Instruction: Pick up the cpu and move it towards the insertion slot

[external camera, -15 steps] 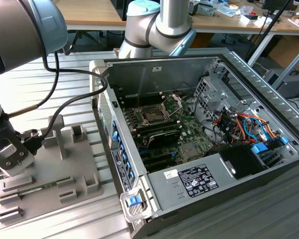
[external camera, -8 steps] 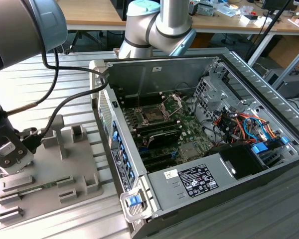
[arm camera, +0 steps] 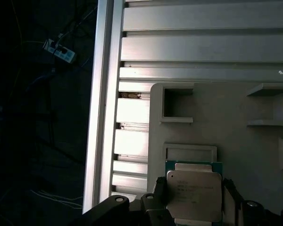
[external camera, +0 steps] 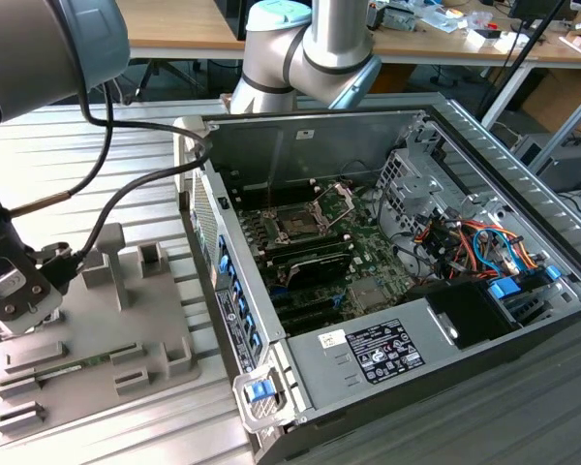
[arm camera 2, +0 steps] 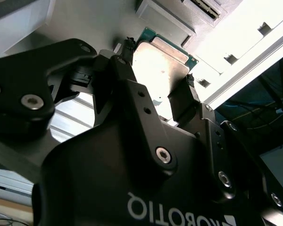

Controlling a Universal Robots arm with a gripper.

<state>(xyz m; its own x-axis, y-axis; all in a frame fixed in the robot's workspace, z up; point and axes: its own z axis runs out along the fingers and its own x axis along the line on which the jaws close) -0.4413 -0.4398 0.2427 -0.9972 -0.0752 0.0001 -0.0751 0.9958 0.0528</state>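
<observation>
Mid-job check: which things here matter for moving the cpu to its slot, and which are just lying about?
Job: cpu, held in the hand; insertion slot.
Lying about: grey holder tray, memory stick, coloured cables, power supply.

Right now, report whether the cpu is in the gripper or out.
In: in both wrist views the gripper clamps the cpu by opposite edges over the grey tray. Lifted clear or not, cannot tell.

The pincer (arm camera 2: 157, 69) clamps the cpu (arm camera 2: 163, 57) by two opposite edges.
</observation>
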